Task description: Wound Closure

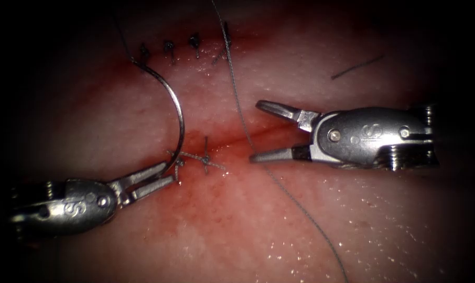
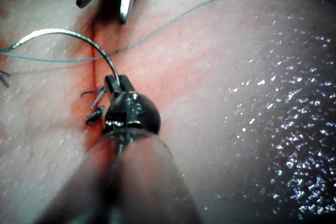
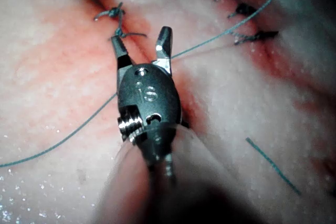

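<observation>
Needle [image 1: 175, 105] in left jaws (right jaws agape)

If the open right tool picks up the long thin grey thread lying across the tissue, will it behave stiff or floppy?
Probably floppy: the long thin grey thread drapes in loose curves over the pale wet tissue. Likely light, and perhaps slippery, since the surface glistens. The right tool holds nothing; the left tool grips the curved steel needle.

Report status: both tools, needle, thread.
Left tool shut on curved steel needle near one end, needle clear of tissue. Right tool open, empty, straddling grey thread.
</observation>
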`<state>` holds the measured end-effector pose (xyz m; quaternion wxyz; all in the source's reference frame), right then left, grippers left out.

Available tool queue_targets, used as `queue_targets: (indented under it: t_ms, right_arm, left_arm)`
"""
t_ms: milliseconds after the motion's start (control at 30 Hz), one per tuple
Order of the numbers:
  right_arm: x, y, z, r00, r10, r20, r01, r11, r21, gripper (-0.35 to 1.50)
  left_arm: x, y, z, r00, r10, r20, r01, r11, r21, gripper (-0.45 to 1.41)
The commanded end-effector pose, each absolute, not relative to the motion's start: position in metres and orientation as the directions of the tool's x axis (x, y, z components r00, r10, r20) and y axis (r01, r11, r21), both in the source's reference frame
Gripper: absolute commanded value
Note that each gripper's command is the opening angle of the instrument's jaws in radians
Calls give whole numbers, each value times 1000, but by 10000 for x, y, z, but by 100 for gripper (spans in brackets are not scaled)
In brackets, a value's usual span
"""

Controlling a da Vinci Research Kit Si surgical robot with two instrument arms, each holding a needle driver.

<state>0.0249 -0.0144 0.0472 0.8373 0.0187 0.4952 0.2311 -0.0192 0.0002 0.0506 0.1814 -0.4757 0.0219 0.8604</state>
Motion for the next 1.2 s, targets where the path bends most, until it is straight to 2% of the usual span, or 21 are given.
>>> queue_targets:
  t_ms: [33,100,167,200,233,400,567,633,700,833,1100,1200]
  right_arm:
    - [257,-147,477,401,404,-822,-367,893,260,74]
    - [260,-143,476,405,398,-823,-367,895,253,77]
    - [262,-140,475,408,397,-822,-368,896,250,104]
    - [262,-141,475,407,396,-823,-367,896,250,106]
    - [262,-142,474,409,391,-824,-365,898,245,101]
    - [264,-144,471,404,403,-821,-368,894,257,99]
    - [269,-150,466,357,536,-765,-461,813,355,91]
    - [270,-152,463,300,638,-709,-521,732,439,64]
    - [273,-154,460,274,680,-681,-555,690,465,57]
    - [276,-157,449,237,730,-641,-591,632,501,65]
    - [280,-158,416,213,786,-581,-638,562,526,52]
    - [280,-157,404,233,800,-553,-651,551,522,55]
  left_arm:
    - [-199,-3,511,-482,293,-826,-334,-933,-136,-45]
    - [-199,-3,511,-485,294,-824,-337,-932,-133,-45]
    - [-199,-3,511,-490,295,-820,-344,-930,-129,-45]
    - [-200,-3,511,-493,297,-818,-349,-929,-127,-45]
    - [-200,-3,511,-494,297,-817,-351,-928,-125,-45]
    - [-207,-3,509,-521,310,-796,-405,-910,-90,-45]
    - [-220,-5,510,-544,318,-776,-476,-879,-25,-45]
    - [-227,-6,510,-564,325,-759,-502,-865,2,-45]
    - [-233,-7,510,-573,340,-746,-525,-851,16,-45]
    - [-245,-12,512,-601,350,-719,-552,-832,57,-45]
    - [-256,-18,521,-655,377,-655,-610,-775,164,-45]
    - [-257,-19,521,-660,377,-650,-613,-771,174,-45]
